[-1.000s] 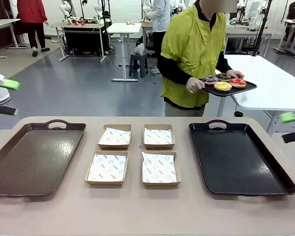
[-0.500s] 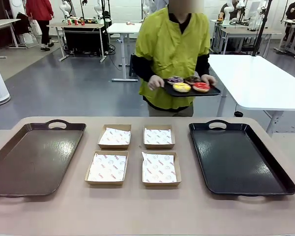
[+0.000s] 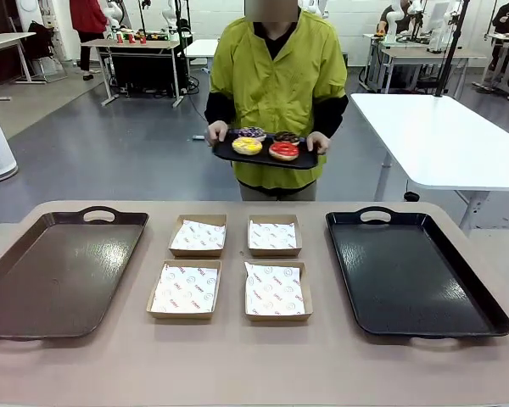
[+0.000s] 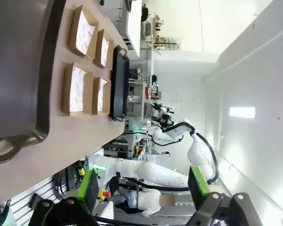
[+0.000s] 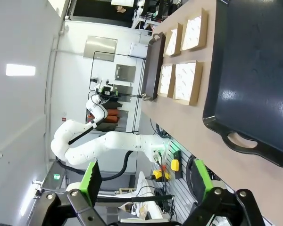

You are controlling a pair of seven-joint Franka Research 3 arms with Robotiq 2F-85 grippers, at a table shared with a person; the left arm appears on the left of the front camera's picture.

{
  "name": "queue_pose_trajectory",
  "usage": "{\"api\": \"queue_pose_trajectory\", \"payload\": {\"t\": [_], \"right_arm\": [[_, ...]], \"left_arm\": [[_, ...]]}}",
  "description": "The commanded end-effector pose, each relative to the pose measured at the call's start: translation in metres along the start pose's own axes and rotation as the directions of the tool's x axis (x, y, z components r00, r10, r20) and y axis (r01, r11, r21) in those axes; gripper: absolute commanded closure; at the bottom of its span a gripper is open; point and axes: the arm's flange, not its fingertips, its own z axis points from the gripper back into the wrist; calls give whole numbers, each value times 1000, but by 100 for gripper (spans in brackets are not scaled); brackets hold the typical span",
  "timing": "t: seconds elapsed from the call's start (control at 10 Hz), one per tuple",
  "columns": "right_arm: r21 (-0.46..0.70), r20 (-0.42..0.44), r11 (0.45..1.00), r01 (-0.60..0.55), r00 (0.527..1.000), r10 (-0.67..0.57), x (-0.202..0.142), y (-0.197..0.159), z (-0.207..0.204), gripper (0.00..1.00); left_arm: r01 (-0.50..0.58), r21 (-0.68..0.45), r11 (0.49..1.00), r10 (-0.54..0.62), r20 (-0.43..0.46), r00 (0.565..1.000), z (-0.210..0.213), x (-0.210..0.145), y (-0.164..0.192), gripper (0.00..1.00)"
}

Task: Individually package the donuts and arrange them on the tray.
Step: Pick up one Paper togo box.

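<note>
Donuts (image 3: 283, 150) on person's small tray (image 3: 227, 152)

There are a yellow donut (image 3: 247, 146), a red donut (image 3: 283, 151), a purple-sprinkled donut (image 3: 253, 133), a brown tray (image 3: 59, 280), a black tray (image 3: 407, 280) and tan boxes (image 3: 182, 315) lined white.

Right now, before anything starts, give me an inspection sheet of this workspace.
Surface: tan table; brown tray at left and black tray at right, both bare.
Job's things: four donuts on a small black tray held by the person at the far side; four paper-lined boxes mid-table, unfilled.
Clutter: nothing seen.
Grippers: left gripper and right gripper both open, holding nothing.
Cables: nothing seen on the table.
Surroundings: white table behind; workbenches farther off.
</note>
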Motion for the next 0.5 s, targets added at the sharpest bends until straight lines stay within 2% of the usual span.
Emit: {"api": "queue_pose_trajectory", "payload": {"t": [0.0, 0.1, 0.4], "right_arm": [[-14, -20, 1000, -15, 1000, 15, -3, 1, -2, 0], [0, 0, 1000, 0, 1000, 0, 0, 0, 0, 0], [0, 0, 1000, 0, 1000, 0, 0, 0, 0, 0]], "left_arm": [[75, 54, 996, -74, -4, 997, 5, -13, -8, 0], [0, 0, 1000, 0, 0, 1000, 0, 0, 0, 0], [0, 0, 1000, 0, 0, 1000, 0, 0, 0, 0]]}}
